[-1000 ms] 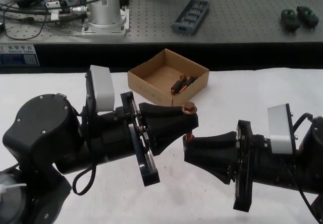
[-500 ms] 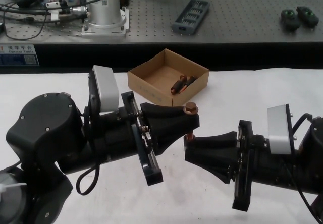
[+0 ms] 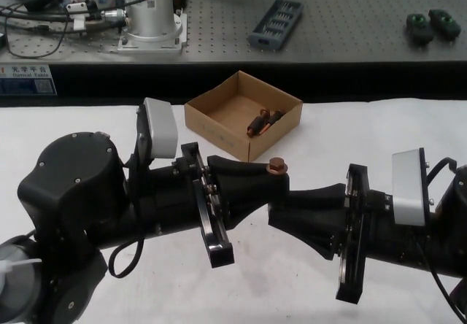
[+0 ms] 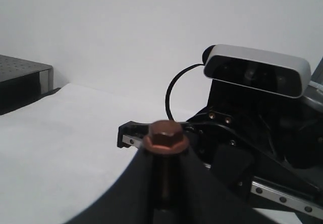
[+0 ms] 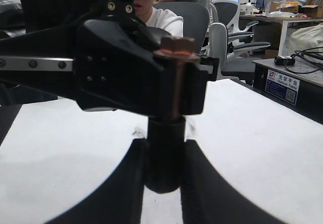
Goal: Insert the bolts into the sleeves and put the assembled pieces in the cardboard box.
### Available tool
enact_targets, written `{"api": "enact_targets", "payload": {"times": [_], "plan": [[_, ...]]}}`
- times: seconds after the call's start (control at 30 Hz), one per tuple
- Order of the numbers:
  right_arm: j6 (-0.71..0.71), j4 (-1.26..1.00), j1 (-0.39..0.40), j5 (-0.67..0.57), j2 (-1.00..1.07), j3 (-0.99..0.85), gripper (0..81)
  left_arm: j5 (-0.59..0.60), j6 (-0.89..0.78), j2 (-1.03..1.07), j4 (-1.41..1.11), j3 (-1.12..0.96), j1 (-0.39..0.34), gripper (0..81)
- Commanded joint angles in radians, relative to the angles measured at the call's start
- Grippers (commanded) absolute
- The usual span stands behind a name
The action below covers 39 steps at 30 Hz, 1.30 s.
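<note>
My left gripper (image 3: 276, 176) is shut on a copper bolt (image 3: 276, 166), head up; the hex head (image 4: 165, 136) sits above the fingers in the left wrist view. My right gripper (image 3: 281, 209) is shut on a black sleeve (image 5: 164, 153), held upright directly under the bolt. The bolt's shank (image 5: 176, 90) enters the sleeve's top in the right wrist view. Both grippers meet tip to tip above the white bench, in front of the cardboard box (image 3: 208, 114), which holds two assembled pieces (image 3: 264, 121).
A black optical bench runs along the back with a metal post (image 3: 150, 6), a dark bit holder (image 3: 275, 22) and two dark green parts (image 3: 433, 25). The white cloth (image 3: 365, 130) lies bare right of the box. A person sits in the background of the right wrist view.
The left gripper has lowered the bolt and the two grippers have closed together, so the shank seen between them earlier now sits down in the sleeve.
</note>
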Motion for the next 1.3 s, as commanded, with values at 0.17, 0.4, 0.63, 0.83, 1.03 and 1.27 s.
{"api": "enact_targets", "payload": {"times": [0.17,0.4,0.63,0.83,1.03,1.27], "plan": [[-0.028,-0.053,0.005,-0.065,-0.023,-0.011,6.0,-0.02,0.036,0.014,0.081,-0.007,0.005,0.6],[-0.028,-0.053,0.005,-0.065,-0.023,-0.011,6.0,-0.07,0.032,0.014,0.091,-0.007,0.005,0.6],[-0.02,-0.053,0.005,-0.061,-0.023,-0.011,6.0,-0.126,0.014,0.014,0.09,-0.007,0.005,6.9],[-0.02,-0.053,0.005,-0.061,-0.023,-0.011,6.0,-0.108,0.014,0.014,0.103,-0.007,0.005,50.4],[-0.02,-0.041,0.005,-0.06,-0.023,-0.011,6.0,0.008,0.042,0.014,0.067,-0.007,0.005,66.1],[-0.029,-0.002,-0.016,-0.058,-0.023,-0.011,6.0,0.101,-0.044,-0.04,-0.017,-0.007,0.005,61.9]]}}
